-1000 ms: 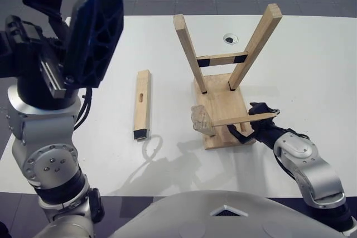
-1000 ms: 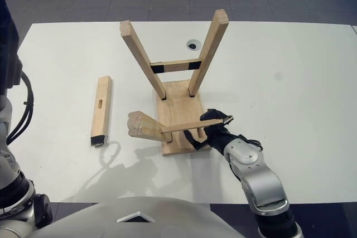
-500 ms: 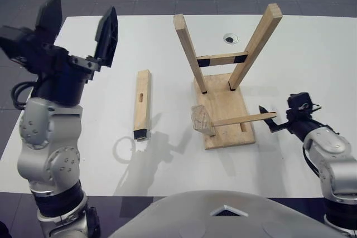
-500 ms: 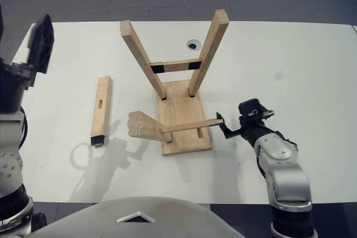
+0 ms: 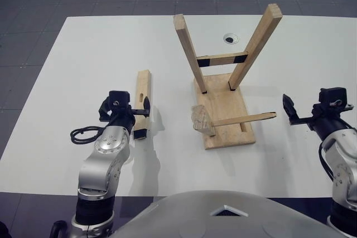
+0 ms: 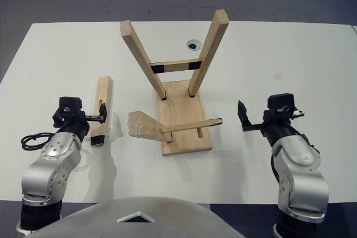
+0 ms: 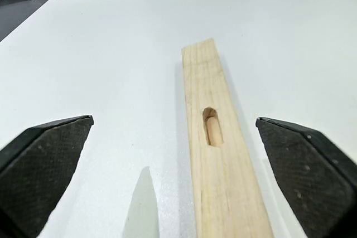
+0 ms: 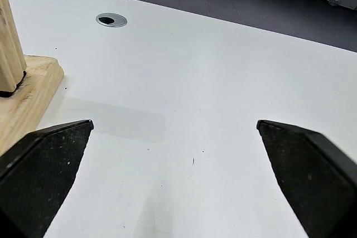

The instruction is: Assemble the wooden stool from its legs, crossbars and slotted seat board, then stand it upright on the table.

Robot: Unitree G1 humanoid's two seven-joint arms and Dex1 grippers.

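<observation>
Wood parts lie ahead of both jaws on the white surface (image 5: 83,71), and the stool is judged roughly half built. The left jaws stand wide open, gripping nothing. Between them, and running straight away from them, lies the loose leg (image 7: 215,154), flat on the surface with its slot (image 7: 211,126) facing up. It sits nearer the inner finger than the outer one. The jaws are at the end with the black cap (image 5: 140,134), probably so the leg can be lifted by that end and the other end steered into the board. Whether the fingers touch the surface cannot be told.

The right jaws are also spread wide and hold nothing. To their inner side, well apart, the seat board (image 5: 220,104) lies flat on the surface, which keeps its slots facing up for the legs. Two upright legs (image 5: 189,54) stand in its far end, splayed outward and tied together by a black-ended crossbar (image 5: 222,59), so that pair looks seated. At the board's near edge, between the two sets of jaws, a third leg (image 5: 201,119) stands upright. A thin crossbar (image 5: 244,119) juts from it across the board, its free end pointing toward the right jaws. That end has nothing to plug into until the loose leg is brought over, which is likely why it hangs free.

A cable hole (image 5: 231,38) lies beyond the stool.
</observation>
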